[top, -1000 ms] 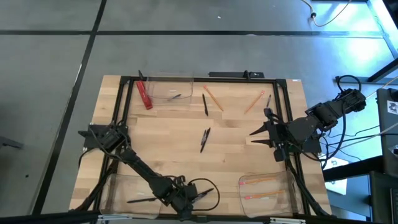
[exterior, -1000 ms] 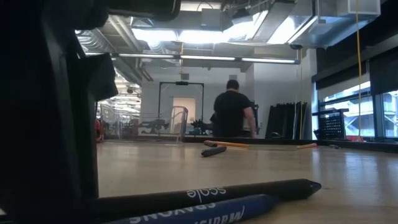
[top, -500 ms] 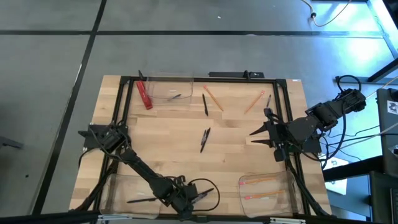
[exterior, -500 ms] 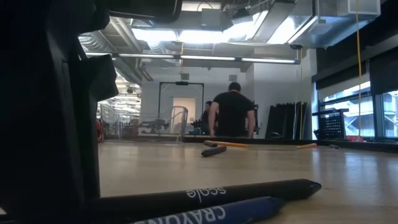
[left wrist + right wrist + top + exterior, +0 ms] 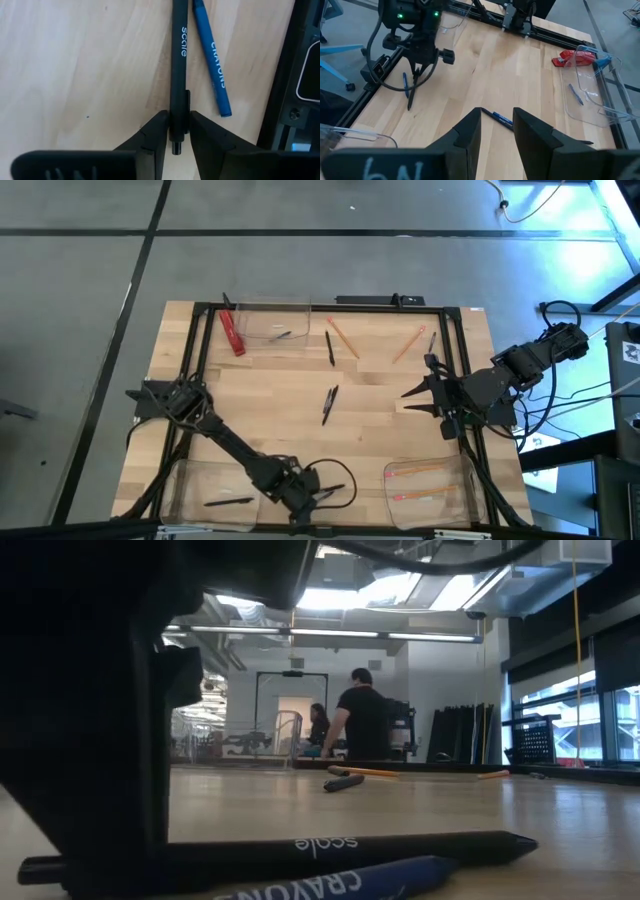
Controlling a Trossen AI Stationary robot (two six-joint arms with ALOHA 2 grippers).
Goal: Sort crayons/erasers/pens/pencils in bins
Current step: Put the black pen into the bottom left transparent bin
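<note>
The left gripper (image 5: 173,131) had narrowed its fingers onto a black pen's (image 5: 178,65) end, suggesting pickup was starting; low in the high view, the pen ran lengthwise away from the gripper, beside a blue crayon (image 5: 212,57), while the right gripper (image 5: 412,392) waited, fingers spread, at mid-right.

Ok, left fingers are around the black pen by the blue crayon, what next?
Probably finish closing, then lift straight up. The left gripper straddles the pen near its clip end, and the crayon lies close beside it, so a sideways drag could catch it.
</note>
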